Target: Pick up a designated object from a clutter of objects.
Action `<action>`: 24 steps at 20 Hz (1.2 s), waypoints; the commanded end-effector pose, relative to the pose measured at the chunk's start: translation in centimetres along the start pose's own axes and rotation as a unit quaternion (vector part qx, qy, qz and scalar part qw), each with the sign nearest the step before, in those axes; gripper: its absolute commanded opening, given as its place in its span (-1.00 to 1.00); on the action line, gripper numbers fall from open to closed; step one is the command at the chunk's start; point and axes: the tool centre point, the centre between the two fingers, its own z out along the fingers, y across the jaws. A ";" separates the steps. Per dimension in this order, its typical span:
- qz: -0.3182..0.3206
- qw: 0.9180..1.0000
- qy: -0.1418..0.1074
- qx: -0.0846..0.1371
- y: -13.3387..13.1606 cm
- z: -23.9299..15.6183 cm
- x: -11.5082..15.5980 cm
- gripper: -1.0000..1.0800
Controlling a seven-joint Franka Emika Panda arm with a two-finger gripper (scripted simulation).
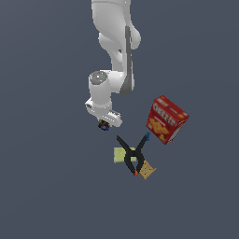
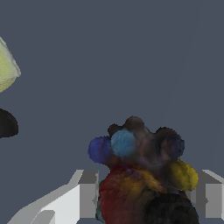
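The tiny dark clump (image 1: 103, 125) sits right under my gripper (image 1: 104, 124) in the exterior view. In the wrist view it is a lumpy dark ball (image 2: 142, 175) with blue, red, orange and yellow specks, held between my two grey fingers (image 2: 85, 192). The gripper (image 2: 144, 194) is shut on it. The clump looks a little off the floor, but I cannot tell for sure. The red Cheez-It cracker box (image 1: 166, 119) stands to the exterior view's right. The black spring clamp (image 1: 132, 154) lies across the pale yellow-green square (image 1: 122, 155), with the small tan piece (image 1: 147, 169) beside it.
The arm's white links (image 1: 114, 51) rise above the gripper. The dark grey floor (image 1: 46, 186) spreads all round. In the wrist view the yellow-green square's corner (image 2: 6, 70) and a black clamp part (image 2: 6, 124) show at the picture's edge.
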 end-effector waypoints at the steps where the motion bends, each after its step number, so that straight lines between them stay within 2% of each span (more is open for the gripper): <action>1: 0.000 1.000 0.001 0.000 -1.2 -1.3 -0.3 -1.00; 8: 0.000 1.000 0.001 -0.001 -5.8 -6.2 -1.4 -1.00; 24: 0.000 1.000 0.001 -0.002 -19.0 -20.0 -4.4 -1.00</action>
